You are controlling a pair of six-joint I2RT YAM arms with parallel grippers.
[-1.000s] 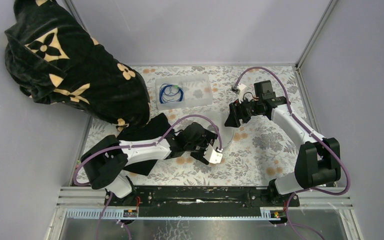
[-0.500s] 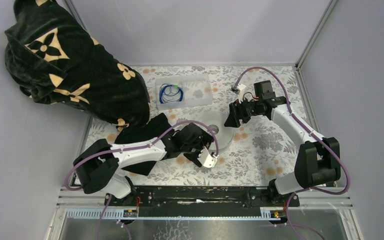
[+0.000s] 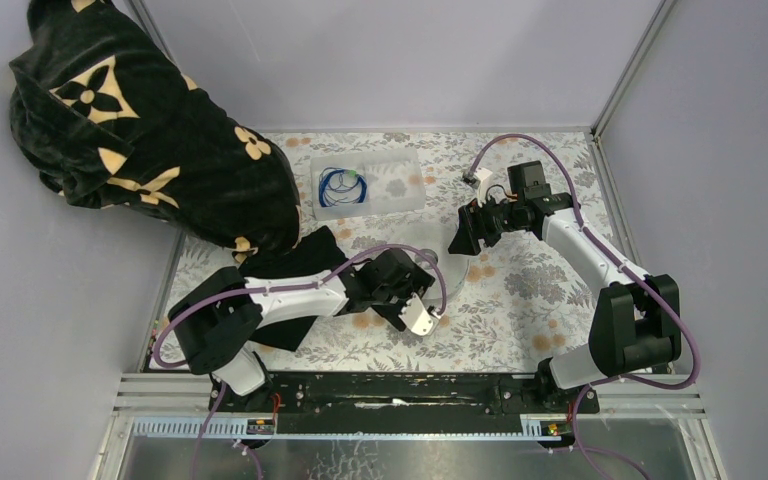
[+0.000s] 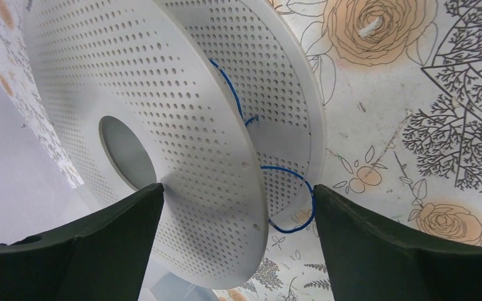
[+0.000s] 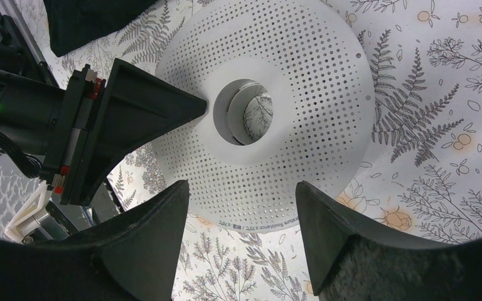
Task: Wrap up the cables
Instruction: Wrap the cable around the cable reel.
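A white perforated spool (image 3: 443, 264) lies mid-table. In the left wrist view a thin blue cable (image 4: 292, 207) runs between the spool's two flanges (image 4: 182, 125) and loops out onto the floral cloth. My left gripper (image 4: 237, 189) is open and straddles the near flange's rim; it holds nothing. From above, my left gripper (image 3: 412, 283) sits at the spool's left side. My right gripper (image 5: 238, 189) hovers open over the spool (image 5: 314, 94), and from above my right gripper (image 3: 463, 240) is at the spool's far right. More blue cables (image 3: 340, 185) lie coiled in a clear tray (image 3: 400, 185).
A black garment with tan flowers (image 3: 140, 130) fills the back left, and a black cloth (image 3: 295, 258) lies by the left arm. The left gripper's finger (image 5: 144, 106) reaches the spool's hub in the right wrist view. Metal rails border the table.
My left arm swung a little toward the near edge and back, keeping its gripper at the spool. The right arm has not moved.
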